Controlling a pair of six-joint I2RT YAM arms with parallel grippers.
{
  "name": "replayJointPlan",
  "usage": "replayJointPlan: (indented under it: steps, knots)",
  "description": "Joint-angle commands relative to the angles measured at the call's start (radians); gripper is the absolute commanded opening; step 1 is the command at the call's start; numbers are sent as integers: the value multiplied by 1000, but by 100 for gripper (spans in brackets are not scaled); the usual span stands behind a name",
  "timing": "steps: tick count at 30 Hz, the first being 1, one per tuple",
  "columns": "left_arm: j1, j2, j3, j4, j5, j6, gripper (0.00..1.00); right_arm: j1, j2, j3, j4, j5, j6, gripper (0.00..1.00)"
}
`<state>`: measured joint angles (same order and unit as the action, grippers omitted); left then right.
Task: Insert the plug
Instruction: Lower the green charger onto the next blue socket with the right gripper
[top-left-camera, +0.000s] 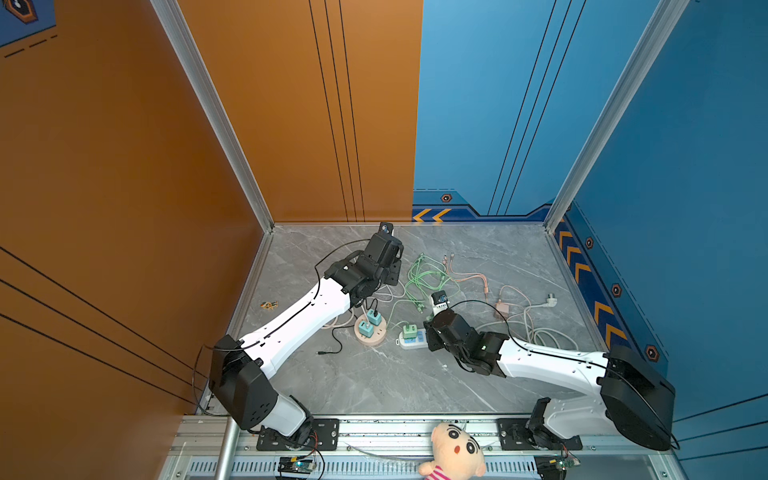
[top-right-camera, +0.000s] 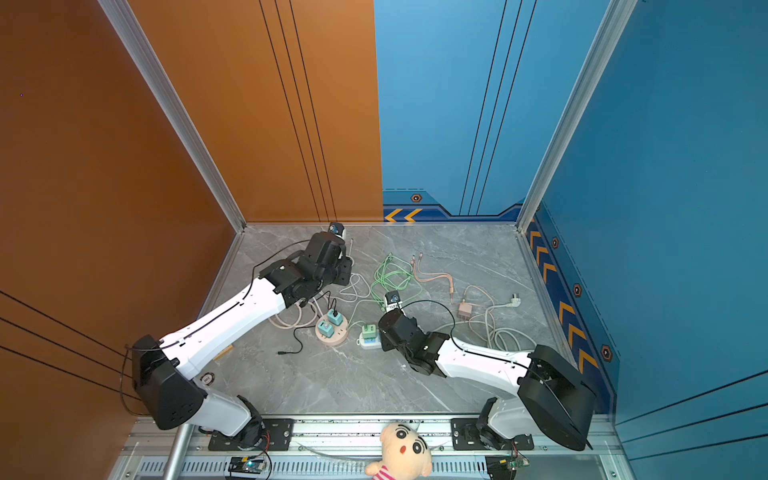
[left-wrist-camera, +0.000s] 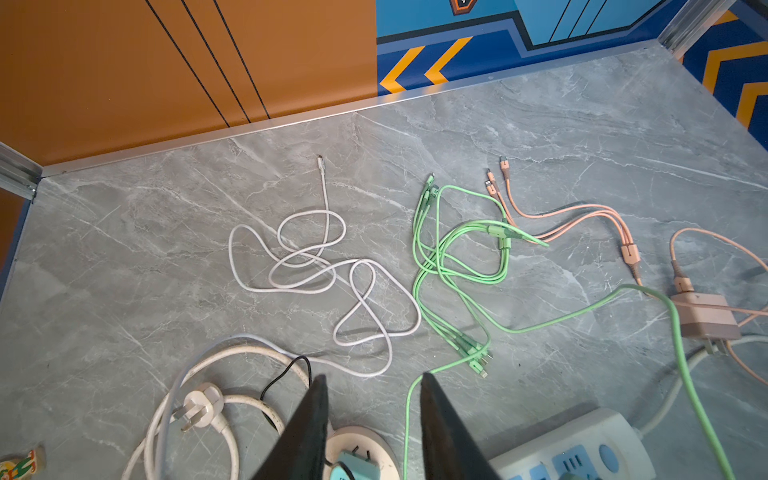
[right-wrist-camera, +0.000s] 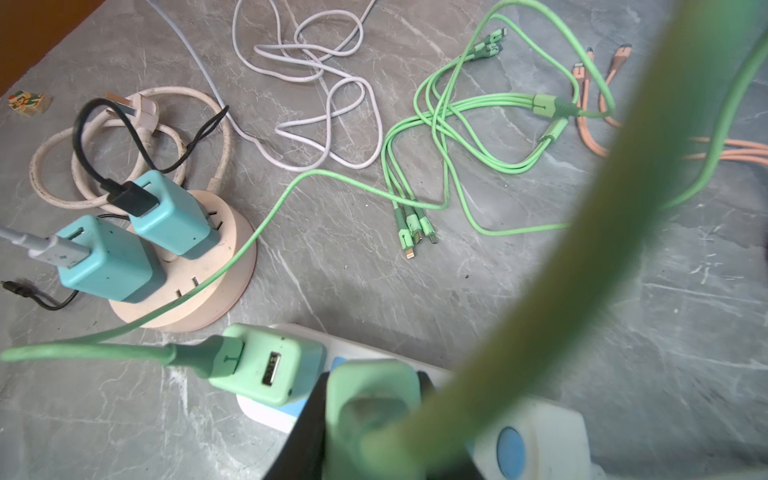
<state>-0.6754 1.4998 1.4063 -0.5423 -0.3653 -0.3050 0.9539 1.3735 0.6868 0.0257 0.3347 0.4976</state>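
My right gripper (right-wrist-camera: 372, 415) has its jaws clamped on the green plug (right-wrist-camera: 365, 386). The plug stands on the white power strip (right-wrist-camera: 557, 428), just beside a second green charger (right-wrist-camera: 266, 365) seated there. A blurred green cable (right-wrist-camera: 582, 249) crosses the right wrist view, and I cannot tell whether the held plug's prongs are fully in. My left gripper (left-wrist-camera: 372, 376) hangs above the round pink socket hub (left-wrist-camera: 382, 444), jaws partly apart and empty, over the grey marble table (left-wrist-camera: 124, 249).

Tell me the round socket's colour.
Pale pink round socket, best in the right wrist view.
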Motion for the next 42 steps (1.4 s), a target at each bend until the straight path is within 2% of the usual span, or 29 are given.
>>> replayJointPlan:
  steps: [1, 13, 42]
  knots:
    - [-2, -27, -22, -4, -24, -17, 37, 11, 35, -3, 34, 34, 39, 0]
    - [-3, -56, -41, -5, -40, -23, 38, 27, 100, 18, 20, 51, 61, 0]
    - [-1, -80, -53, -4, -54, -33, 38, 56, 120, 43, -80, 119, 134, 0]
